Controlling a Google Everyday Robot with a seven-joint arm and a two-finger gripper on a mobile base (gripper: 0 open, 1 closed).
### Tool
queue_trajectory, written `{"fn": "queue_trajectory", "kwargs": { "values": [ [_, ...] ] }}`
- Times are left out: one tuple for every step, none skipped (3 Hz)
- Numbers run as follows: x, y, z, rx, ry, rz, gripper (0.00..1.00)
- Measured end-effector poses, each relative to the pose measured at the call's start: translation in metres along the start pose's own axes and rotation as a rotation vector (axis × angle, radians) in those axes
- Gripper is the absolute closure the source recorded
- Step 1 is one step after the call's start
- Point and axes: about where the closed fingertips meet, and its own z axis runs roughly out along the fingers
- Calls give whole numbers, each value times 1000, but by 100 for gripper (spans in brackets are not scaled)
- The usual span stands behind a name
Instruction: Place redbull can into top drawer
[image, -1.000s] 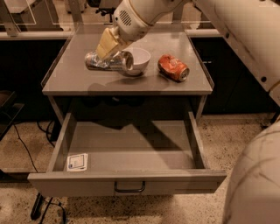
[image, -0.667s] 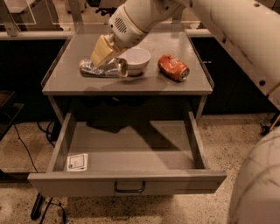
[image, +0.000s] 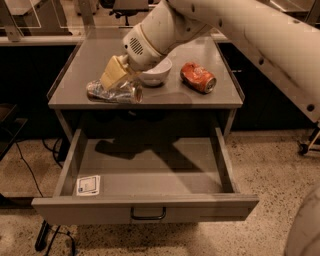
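The redbull can (image: 102, 92) is a slim shiny silver can held on its side, just above the front left of the grey cabinet top (image: 200, 97). My gripper (image: 118, 83) comes down on it from the upper right, its tan fingers (image: 112, 73) shut around the can's middle. Below, the top drawer (image: 150, 172) is pulled fully open, a wide shallow grey tray with nothing on its floor but a small white sticker (image: 88, 185) at the front left. Its dark handle (image: 148, 215) sits at the centre of the front panel.
A white bowl (image: 158, 75) stands on the cabinet top just behind my gripper. A dented orange-red can (image: 198, 77) lies to its right. My large white arm (image: 250, 35) crosses the upper right. Speckled floor surrounds the cabinet.
My gripper has carried the redbull can from beside the bowl toward the front left edge of the cabinet top, closer to the open drawer. The bowl and the orange-red can stay put.
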Motion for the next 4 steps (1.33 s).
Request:
{"fn": "queue_trajectory", "kwargs": {
  "values": [
    [16,4,13,-21,13,31,100],
    [42,8,36,-64,29,88,100],
    [69,11,64,-115,52,143,100],
    [69,11,64,-115,53,144,100]
  ]
}}
